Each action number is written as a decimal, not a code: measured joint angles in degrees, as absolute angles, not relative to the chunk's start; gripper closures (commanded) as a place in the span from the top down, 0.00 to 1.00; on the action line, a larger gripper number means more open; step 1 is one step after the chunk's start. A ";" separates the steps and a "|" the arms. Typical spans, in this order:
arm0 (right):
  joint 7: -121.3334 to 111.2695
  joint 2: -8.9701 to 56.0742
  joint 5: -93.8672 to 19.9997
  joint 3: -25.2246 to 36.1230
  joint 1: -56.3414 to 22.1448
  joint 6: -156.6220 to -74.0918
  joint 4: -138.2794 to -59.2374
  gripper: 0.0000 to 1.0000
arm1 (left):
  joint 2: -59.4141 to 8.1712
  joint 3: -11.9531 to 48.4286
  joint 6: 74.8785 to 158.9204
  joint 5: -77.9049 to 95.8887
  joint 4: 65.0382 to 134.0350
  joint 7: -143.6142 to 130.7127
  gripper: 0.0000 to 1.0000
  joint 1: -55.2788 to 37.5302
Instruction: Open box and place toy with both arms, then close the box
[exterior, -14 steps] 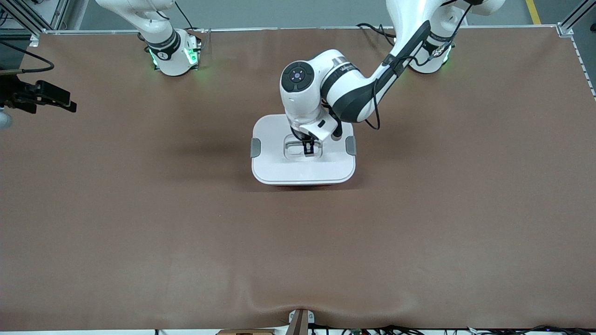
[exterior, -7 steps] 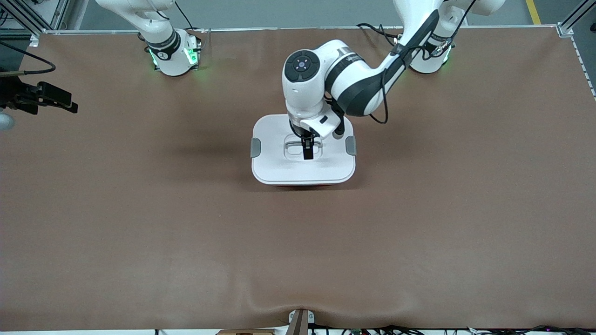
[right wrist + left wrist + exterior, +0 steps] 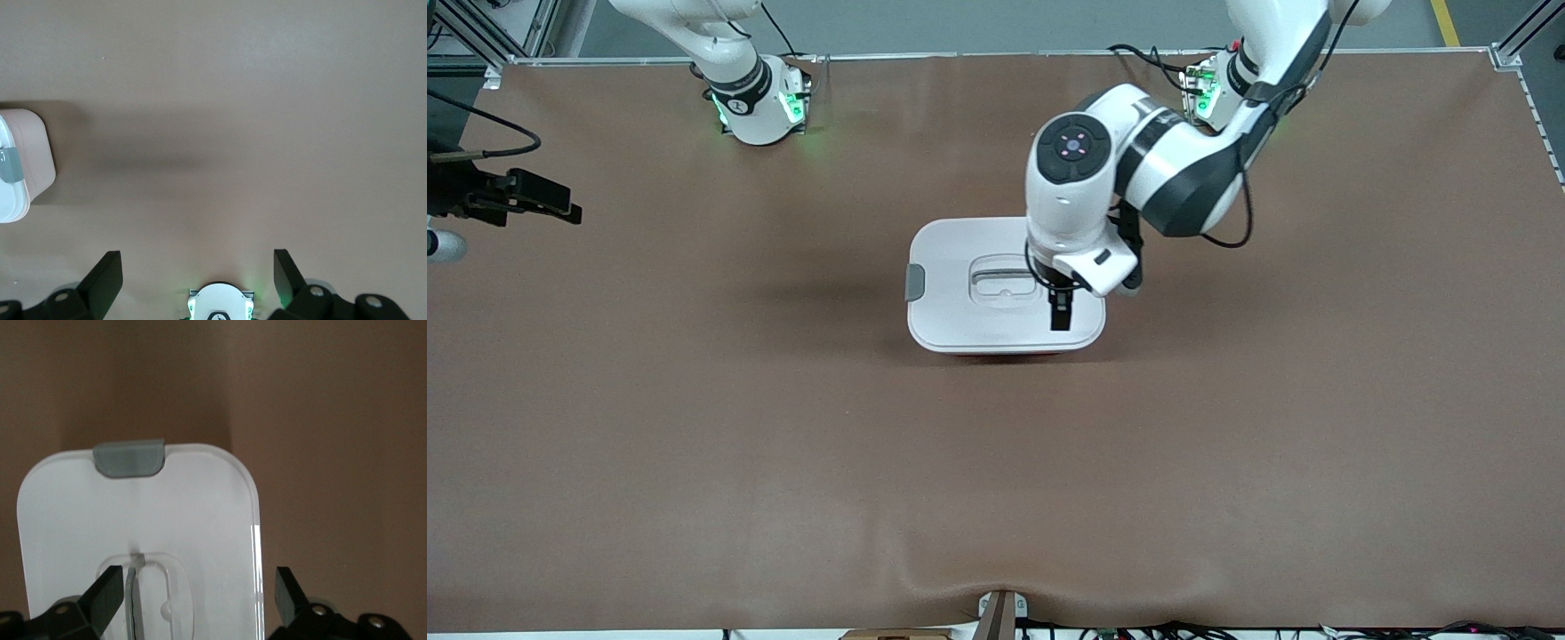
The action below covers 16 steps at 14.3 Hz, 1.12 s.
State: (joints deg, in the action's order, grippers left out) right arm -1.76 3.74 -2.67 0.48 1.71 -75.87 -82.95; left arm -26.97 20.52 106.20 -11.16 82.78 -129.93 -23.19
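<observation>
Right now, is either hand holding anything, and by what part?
Nothing is held. The left hand is open over the box lid, beside the recessed handle. The right hand is open over bare table.

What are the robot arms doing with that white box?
The box sits shut on the brown table, its white lid on. The left gripper hangs open just over the lid, at the left arm's end of it, and holds nothing. The right gripper waits open over bare table at the right arm's end. No toy is in sight.
</observation>
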 measured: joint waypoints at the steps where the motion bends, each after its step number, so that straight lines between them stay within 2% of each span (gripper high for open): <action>1: -1.76 3.73 -2.67 0.52 1.74 -75.89 -82.51 1.00 | -26.33 20.51 105.24 -11.13 82.75 -126.41 1.00 -21.86; 16: -1.70 3.68 -0.80 0.67 1.76 -77.49 -80.14 1.00 | -23.56 19.74 100.32 -11.11 82.73 -87.05 1.00 -12.87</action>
State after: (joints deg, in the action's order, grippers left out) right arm -1.70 3.68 -0.80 0.67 1.76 -77.49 -80.14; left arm -23.56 19.74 100.32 -11.11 82.73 -87.05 -12.87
